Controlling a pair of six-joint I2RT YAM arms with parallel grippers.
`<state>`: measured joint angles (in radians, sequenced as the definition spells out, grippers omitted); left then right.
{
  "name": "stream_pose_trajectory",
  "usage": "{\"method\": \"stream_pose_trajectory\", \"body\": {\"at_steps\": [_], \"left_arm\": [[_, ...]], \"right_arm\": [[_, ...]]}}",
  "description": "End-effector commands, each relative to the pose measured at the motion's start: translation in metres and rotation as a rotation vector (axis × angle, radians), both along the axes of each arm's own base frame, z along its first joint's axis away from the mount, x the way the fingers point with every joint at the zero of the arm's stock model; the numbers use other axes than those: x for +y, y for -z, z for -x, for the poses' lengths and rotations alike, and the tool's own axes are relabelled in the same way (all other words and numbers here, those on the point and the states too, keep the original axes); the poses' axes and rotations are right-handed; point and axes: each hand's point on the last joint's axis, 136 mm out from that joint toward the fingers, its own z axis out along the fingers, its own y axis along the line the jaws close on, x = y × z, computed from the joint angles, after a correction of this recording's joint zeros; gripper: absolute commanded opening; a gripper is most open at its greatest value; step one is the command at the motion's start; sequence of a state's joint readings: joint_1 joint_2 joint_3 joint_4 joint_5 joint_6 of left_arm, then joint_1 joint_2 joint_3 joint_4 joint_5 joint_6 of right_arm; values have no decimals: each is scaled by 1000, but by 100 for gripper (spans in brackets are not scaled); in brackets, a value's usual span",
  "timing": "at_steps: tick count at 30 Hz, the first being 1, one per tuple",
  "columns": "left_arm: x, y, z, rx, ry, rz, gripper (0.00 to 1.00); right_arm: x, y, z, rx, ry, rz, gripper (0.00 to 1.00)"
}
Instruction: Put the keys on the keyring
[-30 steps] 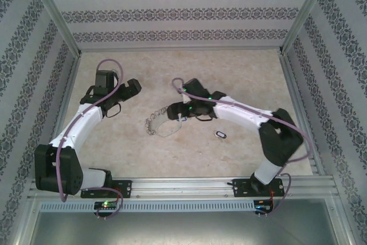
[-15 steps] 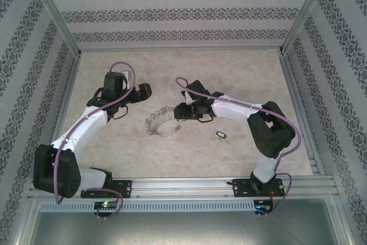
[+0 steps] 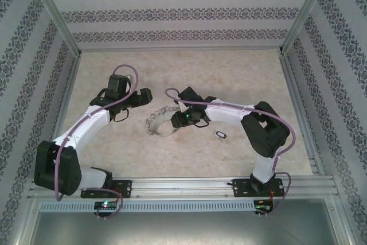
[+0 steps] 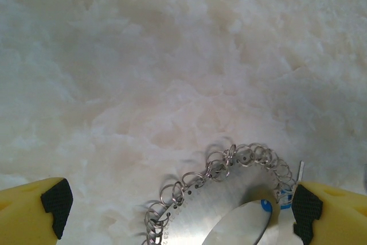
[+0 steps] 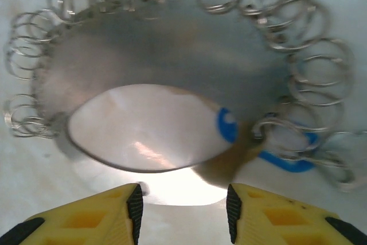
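The keyring lies flat mid-table, a thin metal disc fringed with small silvery rings. My right gripper hangs over its right side. In the right wrist view the keyring spreads wide, and an oval hole in it shows the table and a bit of blue beneath. The right gripper is open, the disc's near rim between its fingers. My left gripper sits just left of the ring; it is open wide, with nothing between its fingers. One black-and-white key tag lies loose to the right.
A blue oval outline shows under the rings at the disc's right edge. Patterned walls and metal posts enclose the pale table. The arm bases sit on the rail at the near edge.
My left gripper has swung right, close to the keyring. The right gripper has dropped lower over the ring, its elbow folding in. The ring has barely moved.
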<state>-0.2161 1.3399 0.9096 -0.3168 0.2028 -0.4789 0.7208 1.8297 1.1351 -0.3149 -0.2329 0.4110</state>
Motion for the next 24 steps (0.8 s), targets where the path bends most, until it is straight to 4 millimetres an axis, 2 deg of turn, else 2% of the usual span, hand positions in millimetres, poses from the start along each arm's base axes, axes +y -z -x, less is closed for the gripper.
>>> {"method": "stream_pose_trajectory", "body": {"at_steps": [1,4,9,14,18,20,24], "left_arm": [[-4,4,2,44,-3,18,100],[-4,4,3,56,-17,27,100],[-3,2,5,71,-21,21,100],[5,3,10,81,-55,-4,100],[17,5,16,90,-111,-38,99],[24,4,19,87,-136,-65,99],[36,3,25,87,-180,-94,99]], "right_arm": [[-22,-24,-37,-131,37,91,43],[-24,-37,-64,-160,72,68,43],[6,-56,-81,-208,8,11,43],[43,-64,-79,-269,-100,-13,40],[52,-60,-78,-256,-109,-41,39],[55,-56,-75,-223,-102,-57,36],[72,-47,-55,-136,-87,-122,33]]}}
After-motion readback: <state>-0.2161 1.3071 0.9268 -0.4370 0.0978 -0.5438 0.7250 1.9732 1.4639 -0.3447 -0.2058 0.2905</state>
